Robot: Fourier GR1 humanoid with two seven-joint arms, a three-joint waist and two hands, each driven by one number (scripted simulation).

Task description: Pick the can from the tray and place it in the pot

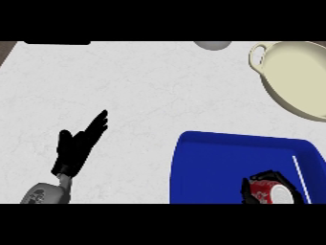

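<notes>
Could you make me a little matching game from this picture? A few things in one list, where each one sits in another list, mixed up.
Things:
1. can
2. pot
3. left hand
4. tray

Places:
A. upper right of the counter, cream-coloured, nothing in it
B. lower left, open with fingers straight
C. lower right, blue, holding the can
D. inside the tray, with the right hand curled round it

Pairs: 1-D, 2-A, 3-B, 4-C

tray (215, 162) blue | can (267, 191) red-white | pot (303, 76) cream | counter (123, 86) white — marbled
</notes>
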